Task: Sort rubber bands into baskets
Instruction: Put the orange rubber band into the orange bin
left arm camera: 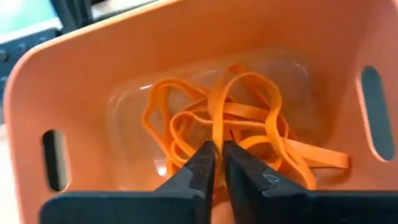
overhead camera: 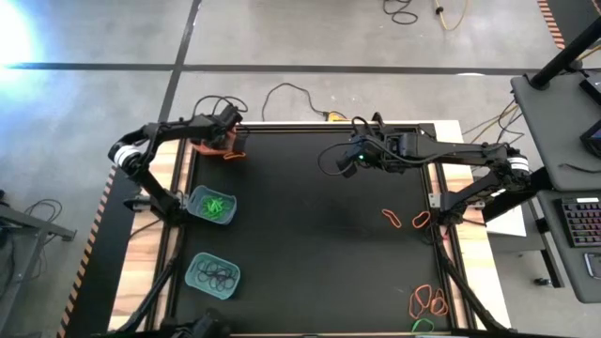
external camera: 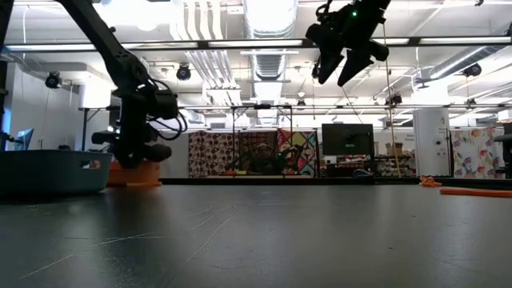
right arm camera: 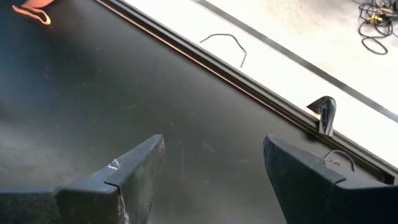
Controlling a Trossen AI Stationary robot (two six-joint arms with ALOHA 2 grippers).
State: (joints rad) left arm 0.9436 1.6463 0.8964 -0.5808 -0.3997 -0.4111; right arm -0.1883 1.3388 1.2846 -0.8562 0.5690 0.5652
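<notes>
Left gripper [left arm camera: 216, 163] down inside the orange basket [left arm camera: 81, 81], fingers pinching an orange rubber band [left arm camera: 219, 102] above the pile, right gripper [right arm camera: 214, 165] spread wide, well away from that basket, holding nothing

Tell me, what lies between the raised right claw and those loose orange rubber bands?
Only bare black table, in the high view, between the right gripper and the orange rubber bands.

Grey concrete floor [overhead camera: 310, 38] crossed by dark seams, cables [overhead camera: 413, 11] strewn across it — beyond the table, patterned curtains [external camera: 256, 152], a dark monitor [external camera: 347, 138], and ceiling ducts [external camera: 268, 24] under bright strip lighting
</notes>
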